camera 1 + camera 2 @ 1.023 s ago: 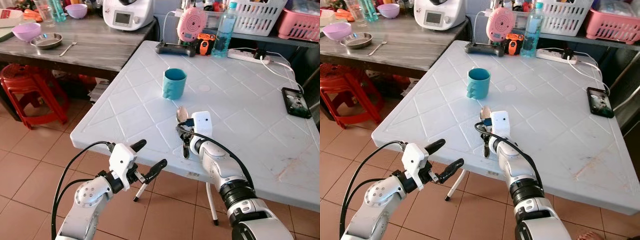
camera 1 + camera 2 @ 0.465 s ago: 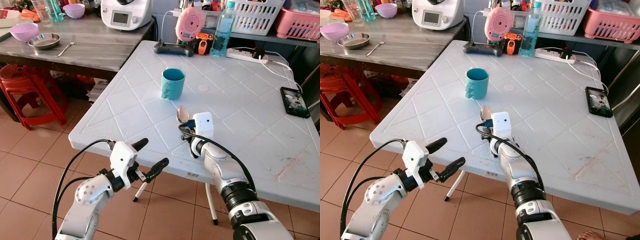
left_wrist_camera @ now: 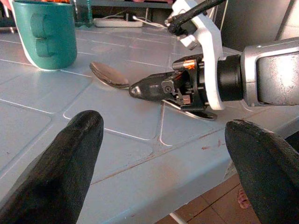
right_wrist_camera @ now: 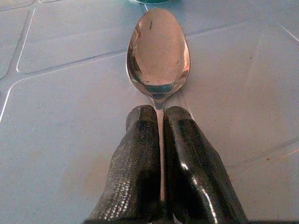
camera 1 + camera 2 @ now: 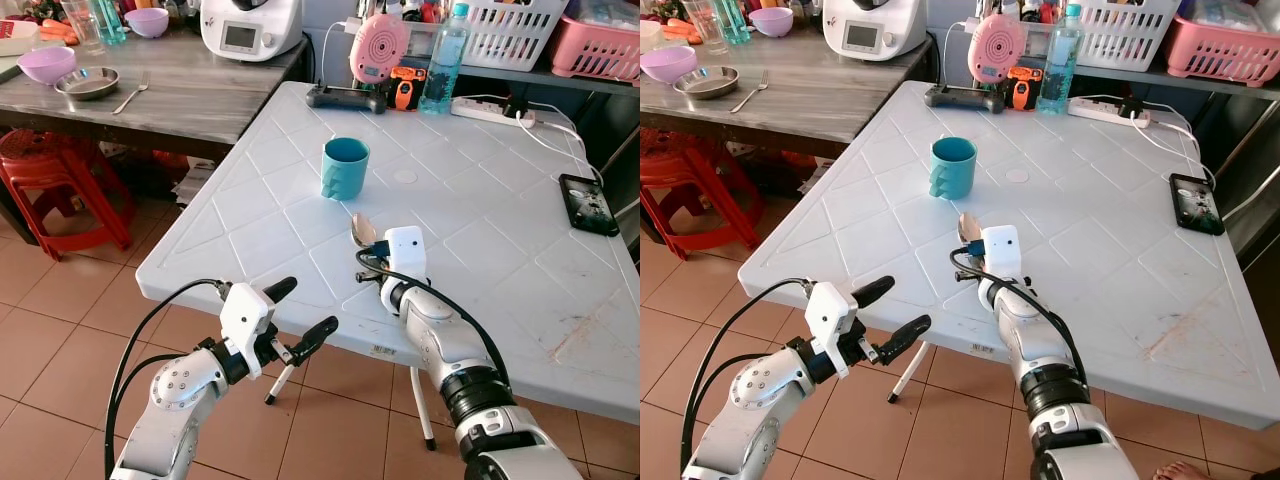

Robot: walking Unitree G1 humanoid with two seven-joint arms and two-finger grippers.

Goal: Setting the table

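silver arms, white wrist housings, black cables, textured black claw fingers [image 4: 140, 163].

White table [image 5: 1120, 250] had a teal mug [image 5: 952, 167] on it, and a spoon [image 5: 969, 229] just in front of the mug. Right gripper was closed on the spoon's handle. Left gripper [image 5: 890, 315] hung wide open off the table's near edge, over the tile floor [image 5: 700, 300]. Phone [image 5: 1194, 203] was out by the right edge.
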